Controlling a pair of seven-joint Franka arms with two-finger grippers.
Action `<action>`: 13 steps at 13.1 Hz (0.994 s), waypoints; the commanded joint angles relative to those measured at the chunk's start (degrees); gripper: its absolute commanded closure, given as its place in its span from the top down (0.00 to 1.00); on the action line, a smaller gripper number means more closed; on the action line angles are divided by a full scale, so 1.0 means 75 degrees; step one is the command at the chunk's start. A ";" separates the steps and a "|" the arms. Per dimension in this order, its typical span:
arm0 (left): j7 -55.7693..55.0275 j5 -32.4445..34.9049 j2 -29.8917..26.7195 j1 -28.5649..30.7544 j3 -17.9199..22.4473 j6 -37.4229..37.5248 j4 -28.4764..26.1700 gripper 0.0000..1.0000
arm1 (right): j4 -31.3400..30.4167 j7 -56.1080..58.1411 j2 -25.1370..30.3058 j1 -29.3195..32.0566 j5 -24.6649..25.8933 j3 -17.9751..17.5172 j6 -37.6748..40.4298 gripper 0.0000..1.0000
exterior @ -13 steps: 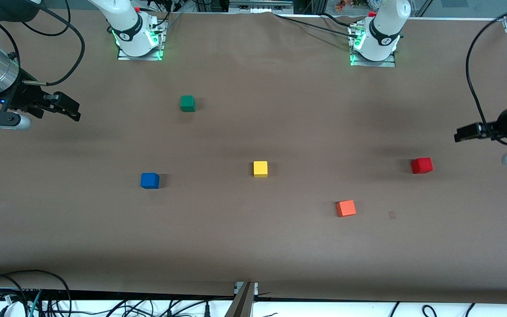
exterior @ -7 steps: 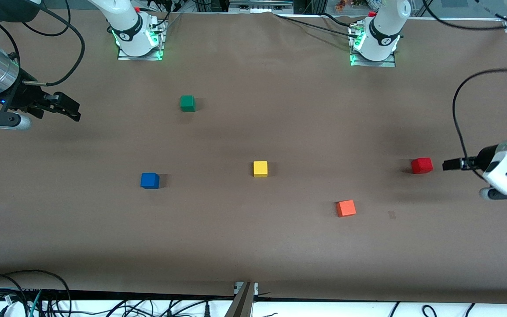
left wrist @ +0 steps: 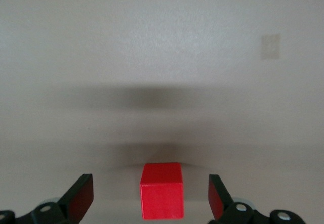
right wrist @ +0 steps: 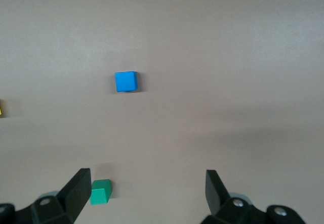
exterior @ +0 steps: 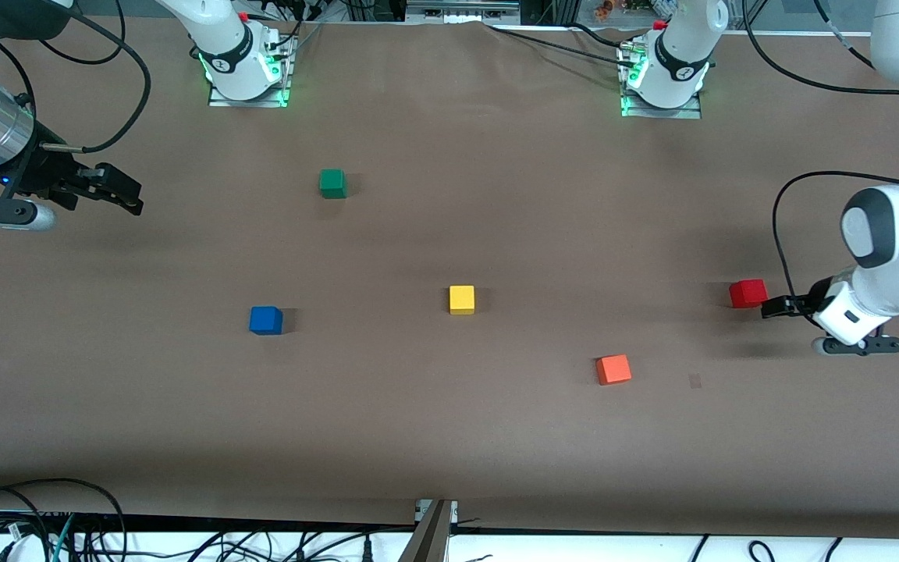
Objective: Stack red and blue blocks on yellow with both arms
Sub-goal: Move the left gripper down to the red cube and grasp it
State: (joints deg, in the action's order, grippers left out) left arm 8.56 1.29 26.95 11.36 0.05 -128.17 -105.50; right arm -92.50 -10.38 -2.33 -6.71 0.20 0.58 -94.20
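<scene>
The red block sits on the brown table toward the left arm's end. My left gripper is low beside it, open; in the left wrist view the red block lies between the open fingers without touching them. The yellow block sits mid-table. The blue block sits toward the right arm's end and shows in the right wrist view. My right gripper waits open and empty above the table at the right arm's end.
A green cube sits near the right arm's base and shows in the right wrist view. An orange cube lies nearer the front camera, between the yellow and red blocks. Cables run along the table's front edge.
My left gripper has come down and moved toward the red block, from above the table's end to just beside it. The right arm and all cubes have not moved.
</scene>
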 commanded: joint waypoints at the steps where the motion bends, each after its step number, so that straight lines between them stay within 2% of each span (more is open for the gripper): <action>1: 0.0335 0.0027 -0.0289 0.0138 -0.0089 -0.0802 -0.0896 1.00 | 0.0193 -0.0023 -0.0064 0.0015 -0.0132 0.0005 0.0162 1.00; 5: 0.0323 -0.0032 -0.0067 0.0138 -0.0124 -0.1284 -0.1132 1.00 | 0.0181 -0.0011 -0.0064 0.0015 -0.0132 0.0005 0.0162 1.00; 8: 0.0335 -0.0196 -0.0078 0.0126 -0.0148 -0.1741 -0.1659 1.00 | 0.0181 -0.0011 -0.0064 0.0027 -0.0132 0.0005 0.0162 1.00; 12: 0.0405 -0.0196 -0.0125 0.0126 -0.0148 -0.1777 -0.1812 1.00 | 0.0181 -0.0011 -0.0064 0.0027 -0.0132 0.0005 0.0162 1.00; 13: 0.0428 -0.0196 -0.0136 0.0138 -0.0148 -0.1719 -0.1812 0.77 | 0.0181 -0.0023 -0.0064 0.0027 -0.0132 0.0017 0.0162 1.00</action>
State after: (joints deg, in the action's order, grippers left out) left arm 9.72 1.02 27.01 11.81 -0.66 -140.67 -118.01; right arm -92.50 -10.37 -2.35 -6.71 0.19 0.58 -94.18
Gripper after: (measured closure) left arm 0.000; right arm 0.000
